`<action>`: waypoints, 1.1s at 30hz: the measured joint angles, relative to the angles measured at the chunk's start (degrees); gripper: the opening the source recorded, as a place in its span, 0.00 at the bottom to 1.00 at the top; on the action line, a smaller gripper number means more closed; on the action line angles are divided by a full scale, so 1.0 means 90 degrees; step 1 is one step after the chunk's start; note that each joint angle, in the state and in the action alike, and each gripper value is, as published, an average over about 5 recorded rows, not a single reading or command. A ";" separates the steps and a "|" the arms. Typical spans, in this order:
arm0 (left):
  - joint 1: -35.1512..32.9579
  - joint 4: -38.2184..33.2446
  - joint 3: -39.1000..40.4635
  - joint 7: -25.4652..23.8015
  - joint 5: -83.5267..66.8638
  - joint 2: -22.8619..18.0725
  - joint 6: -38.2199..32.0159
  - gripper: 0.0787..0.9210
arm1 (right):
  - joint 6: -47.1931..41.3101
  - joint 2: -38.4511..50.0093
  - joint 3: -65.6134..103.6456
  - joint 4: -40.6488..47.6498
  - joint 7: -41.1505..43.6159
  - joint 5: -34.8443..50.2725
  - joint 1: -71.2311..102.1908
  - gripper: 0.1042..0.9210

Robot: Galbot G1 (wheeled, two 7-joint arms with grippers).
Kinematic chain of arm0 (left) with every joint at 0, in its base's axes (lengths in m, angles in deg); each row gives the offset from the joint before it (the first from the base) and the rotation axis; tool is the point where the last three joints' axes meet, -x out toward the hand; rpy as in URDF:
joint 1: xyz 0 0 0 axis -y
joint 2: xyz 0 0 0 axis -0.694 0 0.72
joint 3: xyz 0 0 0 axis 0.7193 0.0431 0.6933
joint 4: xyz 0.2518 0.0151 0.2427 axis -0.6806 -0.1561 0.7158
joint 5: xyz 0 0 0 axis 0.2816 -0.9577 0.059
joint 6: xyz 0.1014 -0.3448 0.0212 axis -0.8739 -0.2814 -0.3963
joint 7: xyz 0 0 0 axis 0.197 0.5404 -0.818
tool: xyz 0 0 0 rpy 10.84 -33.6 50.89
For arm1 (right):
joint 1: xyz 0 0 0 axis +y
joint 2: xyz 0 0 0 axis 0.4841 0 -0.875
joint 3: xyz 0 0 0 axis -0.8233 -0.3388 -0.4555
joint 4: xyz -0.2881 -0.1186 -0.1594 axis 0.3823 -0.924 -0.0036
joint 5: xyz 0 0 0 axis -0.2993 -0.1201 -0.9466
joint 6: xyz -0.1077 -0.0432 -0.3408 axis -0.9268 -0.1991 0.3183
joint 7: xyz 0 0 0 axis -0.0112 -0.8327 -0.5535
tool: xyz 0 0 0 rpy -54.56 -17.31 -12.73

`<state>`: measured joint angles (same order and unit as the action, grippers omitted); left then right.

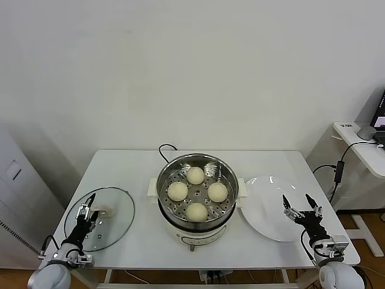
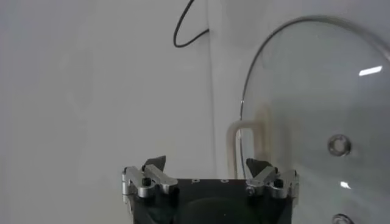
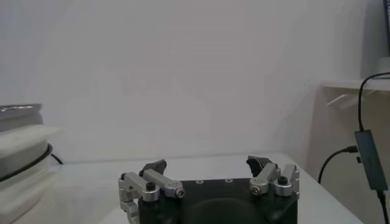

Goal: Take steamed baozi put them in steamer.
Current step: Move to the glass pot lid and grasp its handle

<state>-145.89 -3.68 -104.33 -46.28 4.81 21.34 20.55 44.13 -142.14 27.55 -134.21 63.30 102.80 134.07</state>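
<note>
Several pale cream baozi point(image 1: 195, 175) lie on the perforated tray inside the shiny steel steamer point(image 1: 166, 170) at the table's middle. My left gripper point(image 1: 88, 203) is open and empty at the front left, over the glass lid point(image 1: 114, 226). In the left wrist view the left gripper point(image 2: 209, 164) is open with the lid point(image 2: 317, 115) beside it. My right gripper point(image 1: 301, 205) is open and empty at the front right, over the white plate point(image 1: 264, 211). In the right wrist view the right gripper point(image 3: 207, 164) is open; the steamer's side point(image 3: 21, 152) shows at the edge.
The steamer's black cord point(image 1: 165, 149) runs off behind it. A side table point(image 1: 361, 144) with cables stands to the right. The lid's white handle point(image 1: 103, 211) lies near my left gripper.
</note>
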 measured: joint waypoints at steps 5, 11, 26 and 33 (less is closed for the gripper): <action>0.0096 0.0106 0.0018 0.0037 0.0077 -0.0037 -0.0018 0.73 | -0.0001 0.0002 0.0031 0.0031 0.0008 -0.0003 -0.0033 0.88; 0.0104 0.0114 0.0020 0.0047 0.0115 -0.0047 -0.0067 0.53 | -0.0004 0.0000 0.0039 0.0048 0.0019 -0.0012 -0.0051 0.88; 0.0084 -0.0565 -0.0159 -0.0191 -0.0391 0.0246 0.0089 0.05 | 0.0012 0.0030 0.0131 0.0050 0.0047 -0.0064 -0.0111 0.88; 0.0202 -0.1369 -0.0124 -0.0823 -0.1149 0.0663 0.0515 0.04 | 0.0024 0.0049 0.0139 -0.0007 0.0083 -0.0050 -0.0084 0.88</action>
<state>-144.07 -16.00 -105.44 -53.68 -5.53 27.30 25.19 44.35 -141.70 28.80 -134.27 64.04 102.35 133.31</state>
